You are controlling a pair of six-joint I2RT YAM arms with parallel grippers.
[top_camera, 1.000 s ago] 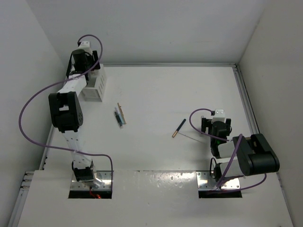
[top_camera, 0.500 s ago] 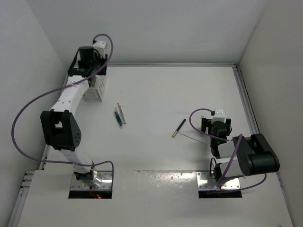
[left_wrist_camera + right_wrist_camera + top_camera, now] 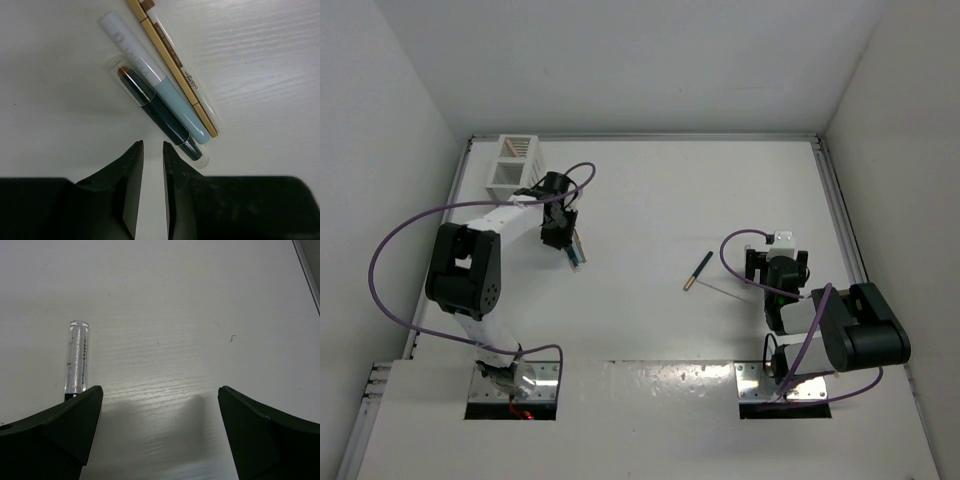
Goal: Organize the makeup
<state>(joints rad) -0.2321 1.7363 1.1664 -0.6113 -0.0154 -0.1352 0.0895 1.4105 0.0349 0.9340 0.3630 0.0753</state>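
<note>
Hovering just short of the dark pencil (image 3: 160,113), my left gripper (image 3: 152,146), narrowly parted and empty, should widen to straddle it.

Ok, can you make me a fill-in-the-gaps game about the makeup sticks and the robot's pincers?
1. Right ahead of the left pincer lie ___ sticks side by side.
2. The stick between the tan pencil and the dark stick is pale ___ with a white cap.
3. The right pincer is wide ___, holding nothing.
4. The black stick, lying alone away from the others, has a ___ tip.
Missing words: four, blue, open, copper.
</note>
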